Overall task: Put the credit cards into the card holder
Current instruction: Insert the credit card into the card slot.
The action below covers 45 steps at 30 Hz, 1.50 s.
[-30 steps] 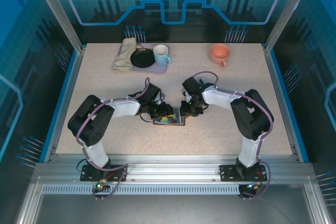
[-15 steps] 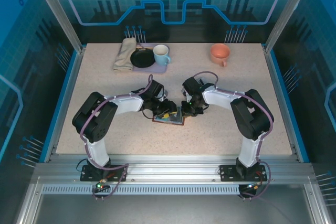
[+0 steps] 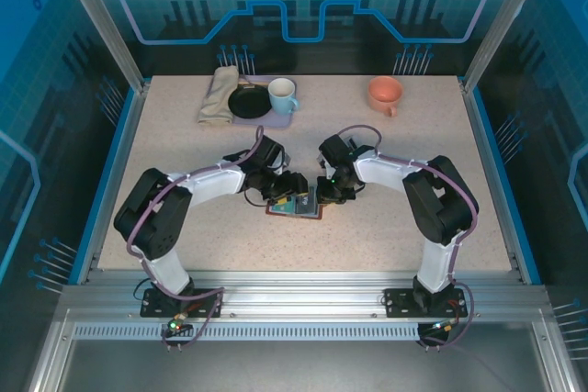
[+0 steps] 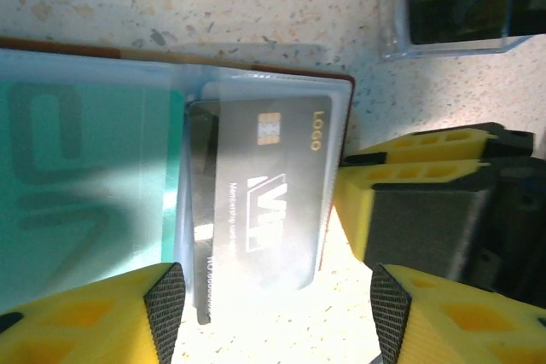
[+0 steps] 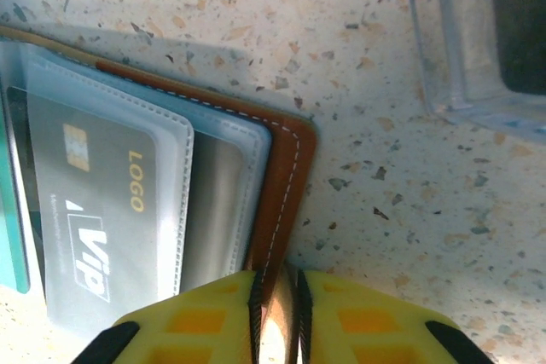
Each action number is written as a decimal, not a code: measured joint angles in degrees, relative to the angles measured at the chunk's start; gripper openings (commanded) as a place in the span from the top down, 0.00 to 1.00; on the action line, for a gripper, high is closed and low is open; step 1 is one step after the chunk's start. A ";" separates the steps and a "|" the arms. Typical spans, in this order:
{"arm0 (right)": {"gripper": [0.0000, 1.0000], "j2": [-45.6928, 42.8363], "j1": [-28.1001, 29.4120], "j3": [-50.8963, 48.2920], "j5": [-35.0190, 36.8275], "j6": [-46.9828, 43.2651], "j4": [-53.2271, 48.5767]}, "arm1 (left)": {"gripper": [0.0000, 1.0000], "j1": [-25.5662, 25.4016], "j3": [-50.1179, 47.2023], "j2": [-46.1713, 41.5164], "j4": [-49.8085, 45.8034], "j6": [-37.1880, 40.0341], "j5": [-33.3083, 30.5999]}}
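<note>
Card holder (image 3: 296, 209), open on table (image 5: 384, 168) between the arms: right gripper (image 5: 277, 296) pinched narrow on its brown edge, left gripper (image 4: 277, 304) wide, empty, astride grey card (image 4: 260, 193) lying in clear slot; insertion judged nearly done; next, nudge card fully home without shifting holder.

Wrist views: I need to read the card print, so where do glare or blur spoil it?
Left wrist: glare bleaches the bottom of the grey card, though its logo is legible; the left tool's fingers are soft. Right wrist: print is sharp under the sleeve, mild sheen; the right tool pinching the card holder is blurred.
</note>
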 measured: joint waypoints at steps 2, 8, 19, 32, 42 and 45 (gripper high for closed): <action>0.77 0.00 0.00 0.02 0.13 -0.02 -0.02 | 0.42 0.17 0.83 0.20 -0.48 0.00 0.04; 0.78 0.00 0.00 0.68 0.20 -0.07 -0.22 | 0.46 0.48 5.03 2.60 -1.79 1.03 0.02; 0.78 0.00 0.00 0.81 0.20 -0.20 -0.20 | 0.45 -0.37 10.64 8.76 -8.15 0.87 -3.89; 0.78 0.31 0.00 0.81 0.20 -0.20 -0.20 | 0.59 -1.75 11.89 11.08 -9.22 0.83 -4.87; 0.77 0.42 0.00 0.81 0.57 -0.17 -0.15 | 0.60 -1.88 11.89 11.10 -5.22 0.85 -0.81; 0.73 0.42 0.00 0.81 0.70 -0.13 -0.17 | 0.58 -1.97 11.89 11.08 -4.81 0.90 -0.59</action>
